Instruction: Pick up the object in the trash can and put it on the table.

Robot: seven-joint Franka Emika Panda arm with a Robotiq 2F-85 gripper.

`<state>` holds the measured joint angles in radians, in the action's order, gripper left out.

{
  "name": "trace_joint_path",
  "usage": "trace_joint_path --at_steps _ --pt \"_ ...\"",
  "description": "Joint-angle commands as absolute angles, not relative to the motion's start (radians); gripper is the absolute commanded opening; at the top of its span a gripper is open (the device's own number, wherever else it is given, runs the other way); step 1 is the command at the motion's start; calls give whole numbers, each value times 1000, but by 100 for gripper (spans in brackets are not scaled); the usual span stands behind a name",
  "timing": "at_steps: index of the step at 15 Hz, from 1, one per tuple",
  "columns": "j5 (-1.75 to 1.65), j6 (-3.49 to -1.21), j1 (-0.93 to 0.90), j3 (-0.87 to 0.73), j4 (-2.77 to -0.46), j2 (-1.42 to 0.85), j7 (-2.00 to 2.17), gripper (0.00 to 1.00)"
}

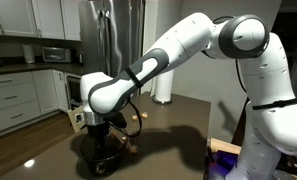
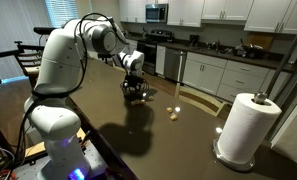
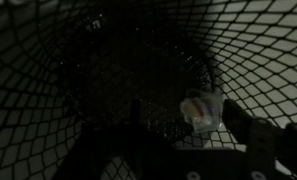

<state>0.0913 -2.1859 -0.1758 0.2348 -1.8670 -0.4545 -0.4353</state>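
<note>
The black wire-mesh trash can (image 1: 108, 150) stands on the dark brown table (image 1: 178, 125); it also shows in an exterior view (image 2: 139, 95). My gripper (image 1: 103, 128) reaches down into it from above (image 2: 135, 83). In the wrist view the mesh wall (image 3: 78, 70) fills the picture. A small pale object with coloured stripes (image 3: 200, 110) lies at the bottom. My gripper (image 3: 163, 140) is open, its dark fingers spread to either side. The object sits just beside the right-hand finger, not gripped.
A paper towel roll (image 2: 243, 125) stands on the table near one edge and also shows in an exterior view (image 1: 163, 88). A small light object (image 2: 172, 112) lies on the table beyond the can. White kitchen counters (image 2: 223, 70) and a fridge (image 1: 113, 35) stand behind.
</note>
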Motion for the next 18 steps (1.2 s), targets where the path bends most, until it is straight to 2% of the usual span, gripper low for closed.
trace_joint_path --at_steps 1,8,10,12,14,18 --pt "75 -2217 -166 240 -1880 -446 -431 52" --pt "77 -2205 -161 238 -1867 -442 -438 9" --pt "76 -2205 -161 238 -1866 -444 -437 6" --pt "75 -2207 -162 237 -1867 -443 -434 8" --pt "72 -2210 -165 236 -1869 -440 -430 5" --pt "46 -2202 -176 227 -1877 -418 -401 6"
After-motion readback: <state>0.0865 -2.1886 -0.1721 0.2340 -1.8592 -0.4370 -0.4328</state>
